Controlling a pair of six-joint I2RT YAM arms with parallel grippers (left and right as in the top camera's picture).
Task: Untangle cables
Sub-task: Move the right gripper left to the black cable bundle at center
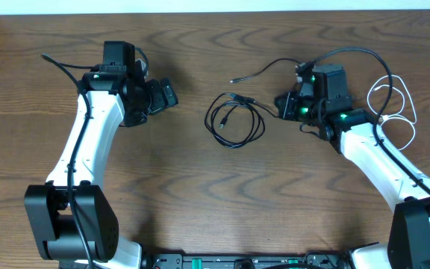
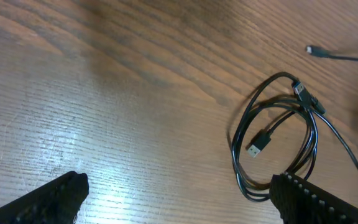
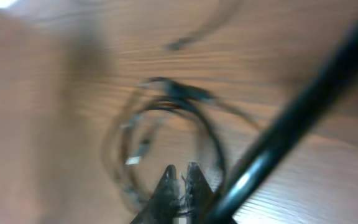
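Note:
The black cable (image 1: 235,145) lies in a loose coil at the middle of the table. One tail runs right toward my right gripper (image 1: 280,104), and a plug end (image 1: 234,78) rests above the coil. The white cable (image 1: 411,104) loops on the far right, behind the right arm. My left gripper (image 1: 172,93) stands wide open to the left of the coil with nothing in it. In the left wrist view the coil (image 2: 234,140) and its flat plug (image 2: 258,144) lie near the right finger (image 2: 309,196). The right wrist view is blurred: its fingertips (image 3: 194,180) sit a crack apart above the coil (image 3: 211,132).
A thick black wire (image 3: 291,118) belonging to the arm crosses the right wrist view diagonally. The table's far edge (image 1: 215,10) runs along the top of the overhead view. Bare wood lies between the coil and the front edge.

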